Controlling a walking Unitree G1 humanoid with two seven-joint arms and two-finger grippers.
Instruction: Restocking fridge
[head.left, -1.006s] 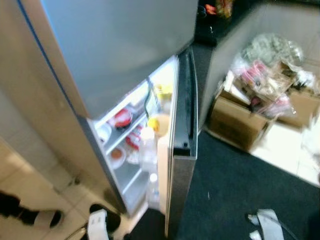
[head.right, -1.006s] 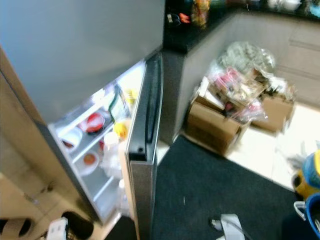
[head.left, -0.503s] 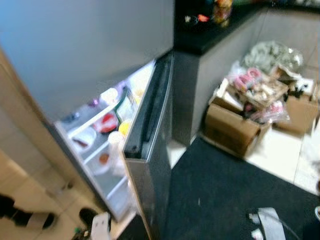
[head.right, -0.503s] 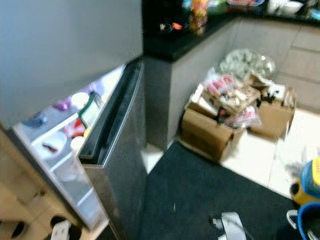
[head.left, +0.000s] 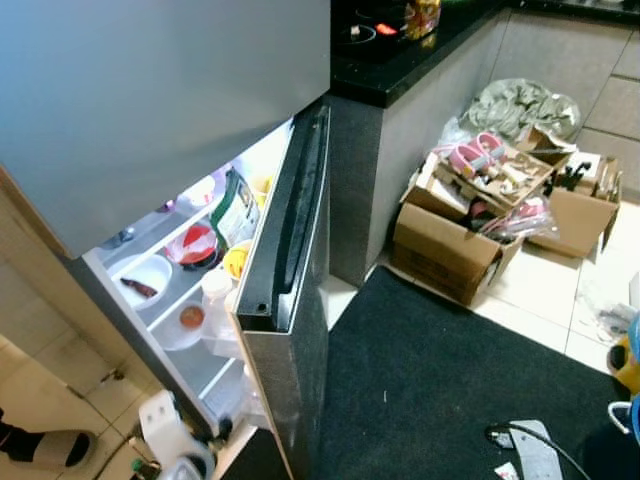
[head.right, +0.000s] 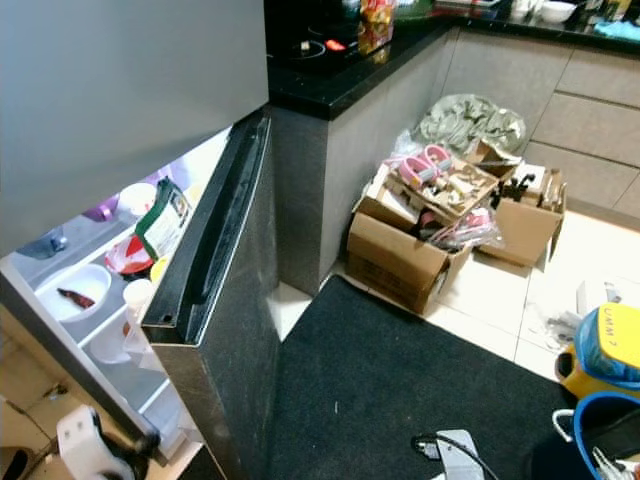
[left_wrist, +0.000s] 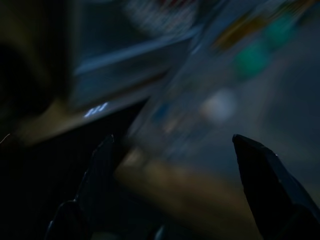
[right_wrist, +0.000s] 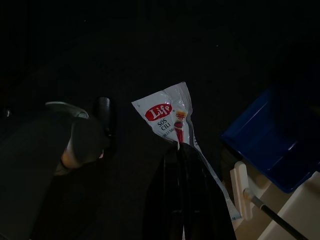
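From head height, both our eye views look steeply down, sharing the open fridge (head.left: 190, 290), black mat (head.right: 400, 380) and boxes (head.left: 450, 250). Our wrist views sit dark, close along each hand's fingers.

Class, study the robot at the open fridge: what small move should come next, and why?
Probably push the fridge door open wider with the left gripper. The right gripper is shut on a chilli sauce sachet, hanging low over the dark mat, while the fridge door stands only partly open.
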